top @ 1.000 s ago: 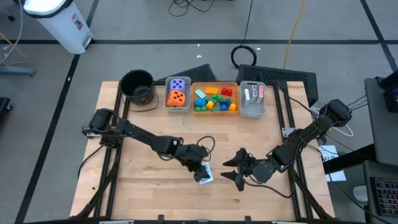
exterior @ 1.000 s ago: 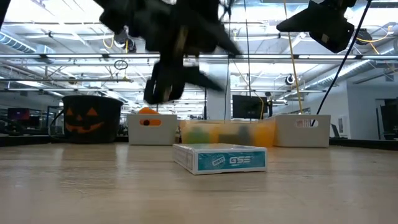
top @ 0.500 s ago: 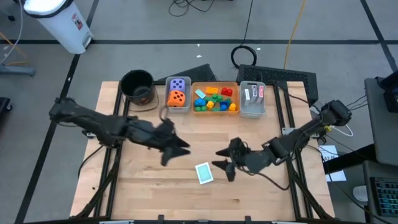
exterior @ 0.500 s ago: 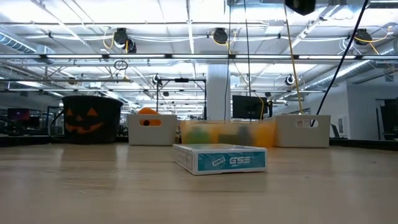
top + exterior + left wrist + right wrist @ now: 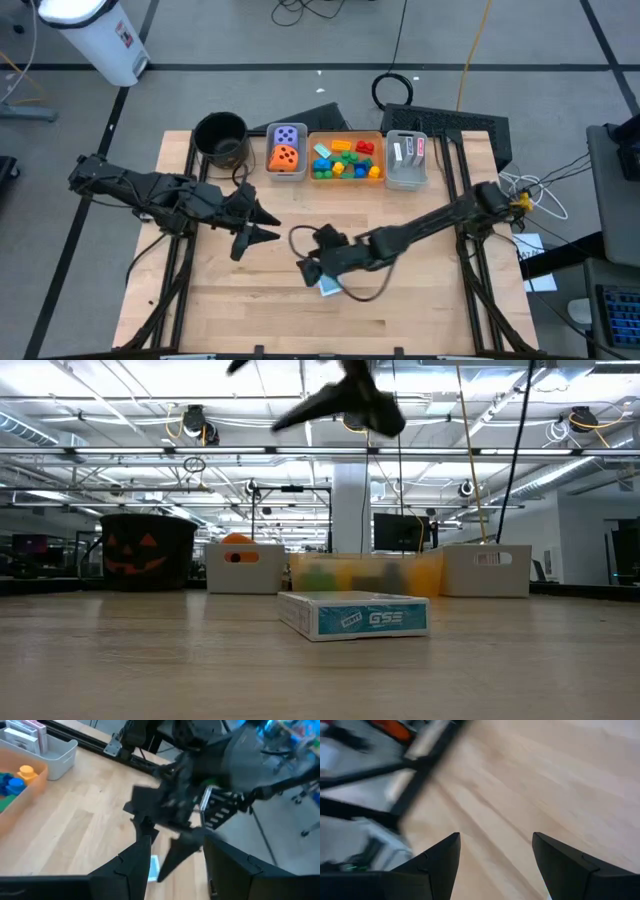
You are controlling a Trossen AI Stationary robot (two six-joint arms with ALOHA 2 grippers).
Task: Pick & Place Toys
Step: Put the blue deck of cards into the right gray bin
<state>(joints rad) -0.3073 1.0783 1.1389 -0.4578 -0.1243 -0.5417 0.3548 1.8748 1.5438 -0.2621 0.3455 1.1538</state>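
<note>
A teal-and-white card box (image 5: 352, 615) lies flat on the table near its front middle, and is also seen in the high view (image 5: 330, 289). My right gripper (image 5: 312, 272) hovers open well above it, showing as a dark blur at the top of the low view (image 5: 340, 400); only bare wood shows between its fingers (image 5: 495, 855). My left gripper (image 5: 266, 226) stands open and raised over the table's left half, pointing toward the right arm (image 5: 200, 780). Purple die (image 5: 288, 135) and orange die (image 5: 285, 157) sit in a grey bin.
Along the far edge stand a black pot (image 5: 220, 137), the grey dice bin, an orange bin (image 5: 345, 160) of coloured bricks and a grey bin (image 5: 405, 158) with cards. Bare wood lies between the bins and the arms.
My left gripper has risen from beside the card box and drawn back toward the table's left edge, rolling as it went. My right gripper has swept from the right toward the table's middle, coming over the box. The box has stayed where it was.
</note>
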